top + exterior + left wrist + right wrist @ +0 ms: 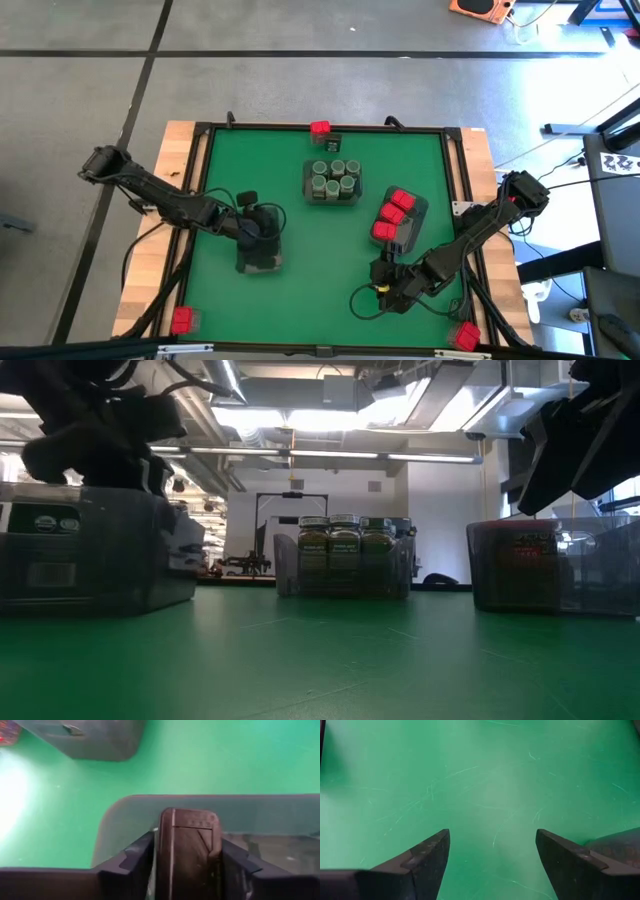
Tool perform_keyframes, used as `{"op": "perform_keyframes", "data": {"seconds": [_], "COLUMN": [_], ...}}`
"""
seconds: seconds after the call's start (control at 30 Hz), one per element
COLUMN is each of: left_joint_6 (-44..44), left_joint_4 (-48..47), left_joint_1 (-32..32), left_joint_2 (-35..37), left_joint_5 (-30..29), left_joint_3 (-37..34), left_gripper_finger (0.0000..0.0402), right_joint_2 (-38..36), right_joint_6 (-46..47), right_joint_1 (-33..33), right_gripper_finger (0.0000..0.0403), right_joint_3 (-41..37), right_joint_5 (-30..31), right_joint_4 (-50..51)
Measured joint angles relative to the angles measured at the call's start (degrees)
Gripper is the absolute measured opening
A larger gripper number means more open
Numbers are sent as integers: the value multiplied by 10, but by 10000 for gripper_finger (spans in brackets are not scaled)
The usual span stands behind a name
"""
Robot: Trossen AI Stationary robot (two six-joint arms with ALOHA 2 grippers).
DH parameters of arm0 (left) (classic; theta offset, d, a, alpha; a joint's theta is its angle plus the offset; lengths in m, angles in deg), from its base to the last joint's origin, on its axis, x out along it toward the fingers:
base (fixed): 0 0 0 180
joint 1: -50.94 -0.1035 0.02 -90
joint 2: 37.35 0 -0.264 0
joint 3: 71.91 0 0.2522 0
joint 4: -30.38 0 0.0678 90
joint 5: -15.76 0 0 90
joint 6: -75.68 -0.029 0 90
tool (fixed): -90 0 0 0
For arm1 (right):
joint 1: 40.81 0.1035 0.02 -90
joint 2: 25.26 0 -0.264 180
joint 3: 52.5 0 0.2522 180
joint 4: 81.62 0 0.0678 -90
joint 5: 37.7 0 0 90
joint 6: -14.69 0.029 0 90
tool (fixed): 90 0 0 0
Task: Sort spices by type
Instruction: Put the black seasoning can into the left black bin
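Spices are mostly sorted already: green jars [333, 178] fill the middle tray [309, 192], red boxes [392, 213] sit in the right tray [417, 212], and my left gripper [258, 228] hangs over the left tray [258, 262] with a dark tin [187, 852] between its fingers [131, 865]. From the wrist camera the tin stands on end, long axis running away from the pincer, with the tray's rim just beyond it. I judge the jaws are closing around it, but whether they grip or have let go I cannot tell. What remains lies far and near: one red box [319, 128] with a dark tin [333, 143] just beside it at the far edge, and red boxes in the near-left corner [181, 320] and near-right corner [466, 336]. My right gripper [390, 292] waits open and empty over bare mat near the right tray, so it is nearer the near-right box. Jar labels show in the low view, but I cannot read them.
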Motion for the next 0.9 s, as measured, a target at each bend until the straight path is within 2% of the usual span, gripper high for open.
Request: {"op": "perform_keyframes", "data": {"seconds": [0.13, 0.27, 0.7, 0.9], "left_joint_6": [-1, 5, 12, 13], "left_joint_4": [-18, -18, -33, -44], "left_joint_1": [1, 0, -23, -22], "left_joint_2": [13, 18, 14, 20], "left_joint_5": [28, 51, 47, 51], "left_joint_3": [16, 20, 20, 28], "left_gripper_finger": [126, 117, 183, 226], "right_joint_2": [0, 0, 0, 0], "right_joint_6": [0, 0, 0, -6], "right_joint_1": [0, 0, 0, 0], "right_gripper_finger": [294, 294, 294, 294], "right_joint_3": [0, 0, 0, 0], "right_joint_5": [0, 6, 7, 7], "right_joint_4": [0, 0, -2, 0]}}
